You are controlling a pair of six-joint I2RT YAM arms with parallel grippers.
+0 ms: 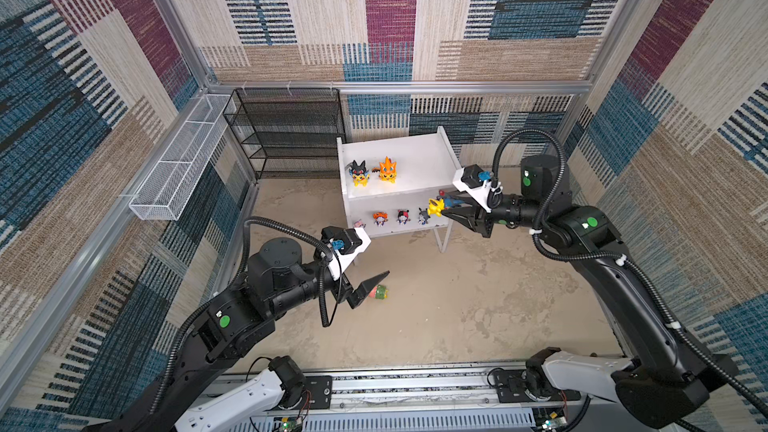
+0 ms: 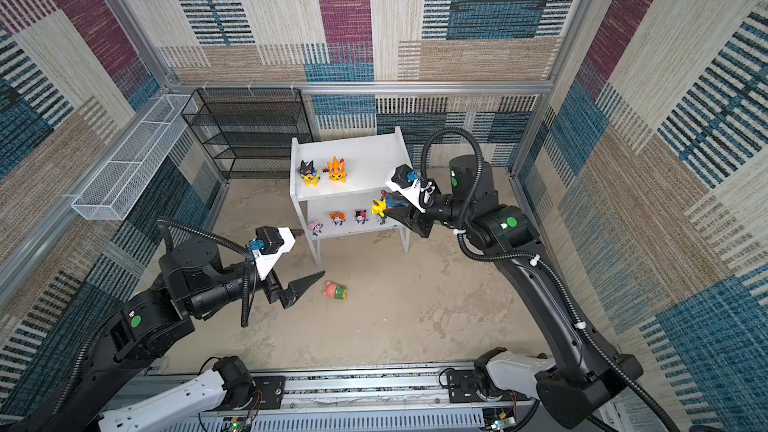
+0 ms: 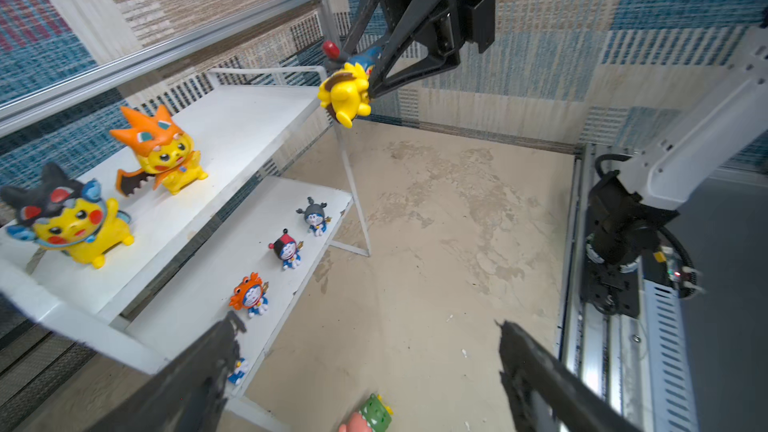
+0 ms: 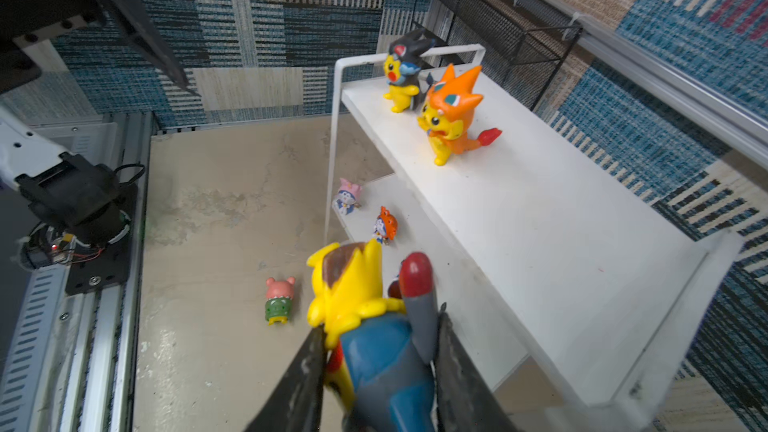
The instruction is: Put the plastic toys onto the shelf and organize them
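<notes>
The white shelf (image 1: pixel 419 147) stands at the back. Its top board carries a black-hooded yellow toy (image 1: pixel 358 172) and an orange-hooded one (image 1: pixel 387 170). Several tiny toys (image 1: pixel 380 218) line the lower board. My right gripper (image 1: pixel 444 206) is shut on a blue-hooded yellow toy (image 4: pixel 374 351), held in the air by the shelf's right end, level with the top board's edge (image 3: pixel 347 91). A pink-and-green toy (image 2: pixel 335 290) lies on its side on the floor. My left gripper (image 2: pixel 313 252) hangs open just left of it (image 3: pixel 370 415), with nothing between its fingers.
A black mesh rack (image 1: pixel 286 130) stands left of the shelf against the back wall. A white wire basket (image 1: pixel 178 168) hangs on the left wall. The shelf's thin legs (image 1: pixel 442 243) reach the floor. The arms' base rail (image 1: pixel 415 384) runs along the front.
</notes>
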